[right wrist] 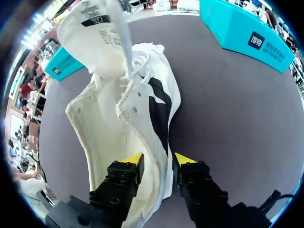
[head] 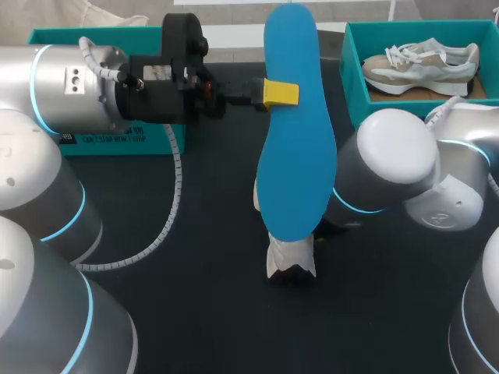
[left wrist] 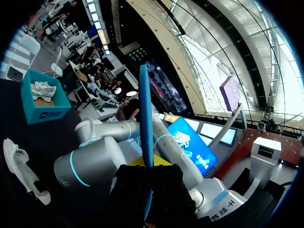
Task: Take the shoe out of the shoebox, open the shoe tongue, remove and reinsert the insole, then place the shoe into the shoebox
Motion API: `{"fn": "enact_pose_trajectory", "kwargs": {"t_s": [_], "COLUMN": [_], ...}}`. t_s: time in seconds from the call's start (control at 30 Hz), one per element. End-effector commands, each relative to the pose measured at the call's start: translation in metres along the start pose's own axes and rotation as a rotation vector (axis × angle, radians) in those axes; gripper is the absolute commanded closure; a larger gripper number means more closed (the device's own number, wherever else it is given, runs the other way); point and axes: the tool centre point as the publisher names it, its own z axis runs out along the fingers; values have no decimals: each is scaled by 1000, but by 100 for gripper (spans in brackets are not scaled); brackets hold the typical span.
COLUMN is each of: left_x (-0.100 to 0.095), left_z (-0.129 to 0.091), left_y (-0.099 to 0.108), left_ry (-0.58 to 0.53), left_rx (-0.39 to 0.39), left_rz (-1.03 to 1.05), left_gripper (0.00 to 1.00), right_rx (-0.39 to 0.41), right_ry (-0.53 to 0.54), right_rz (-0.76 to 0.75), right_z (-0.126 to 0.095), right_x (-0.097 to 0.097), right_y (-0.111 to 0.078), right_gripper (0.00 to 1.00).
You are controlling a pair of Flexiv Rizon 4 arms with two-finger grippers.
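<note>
**Holding the insole aloft while the shoe is let go**

The flat blue foam insole (head: 296, 156) hangs upright in the air above the middle of the table, heel end up. The left gripper (head: 279, 93) is closed on its upper half, one yellow tip across the face and the other behind. In the left wrist view the insole (left wrist: 146, 118) rises edge-on from between the fingers. It looks light, thin and bendy, so I judge a pinch near mid-length would keep it from flopping, and the toe end should lead into the shoe.

Below it, the white fabric shoe with a black side panel (right wrist: 142, 118) lies on the dark table top (head: 195, 312). Its white tongue (right wrist: 95, 33) is folded forward and its mouth is wide open. The right gripper (right wrist: 156, 164) straddles the heel-side wall, one finger inside and one outside, opening around it. That wall looks soft, and probably buckles if pushed.

The teal cardboard shoebox (head: 355, 78) stands at the rear right, holding a beige and white sneaker (head: 421, 66).
</note>
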Motion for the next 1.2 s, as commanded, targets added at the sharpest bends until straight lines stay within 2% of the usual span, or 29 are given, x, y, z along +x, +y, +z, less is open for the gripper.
{"fn": "enact_pose_trajectory", "kwargs": {"t_s": [0.03,0.13,0.17,0.2,0.27,0.8,0.87,0.93,1.0,1.07,1.2], "left_x": [-1,-1,-1,-1,-1,-1,-1,-1,-1,-1,-1], "left_z": [2,2,2,2,2,2,2,2,2,2,2], "left_y": [1,1,1,1,1,1,1,1,1,1,1], "left_ry": [2,2,2,2,2,2,2,2,2,2,2], "left_rx": [2,2,2,2,2,2,2,2,2,2,2], "left_rz": [0,0,0,0,0,0,0,0,0,0,0], "left_gripper": [100,100,100,100,100,100,100,100,100,100,100], "right_rx": [18,68,57,16,26,26,-37,-62,-11,-35,-30], "right_ry": [73,137,182,280,483,483,537,604,598,650,791], "right_rz": [-6,-21,-30,-36,-76,-76,-46,-12,-3,29,86], "right_z": [-19,-30,-33,-36,-41,-41,-49,-63,-73,-82,-103], "right_x": [-10,-11,-13,-14,-16,-16,-12,-7,-5,-3,5], "right_y": [1,2,3,4,7,7,15,24,29,35,46], "right_gripper": [0,0,0,0,0,0,0,0,0,0,0]}}
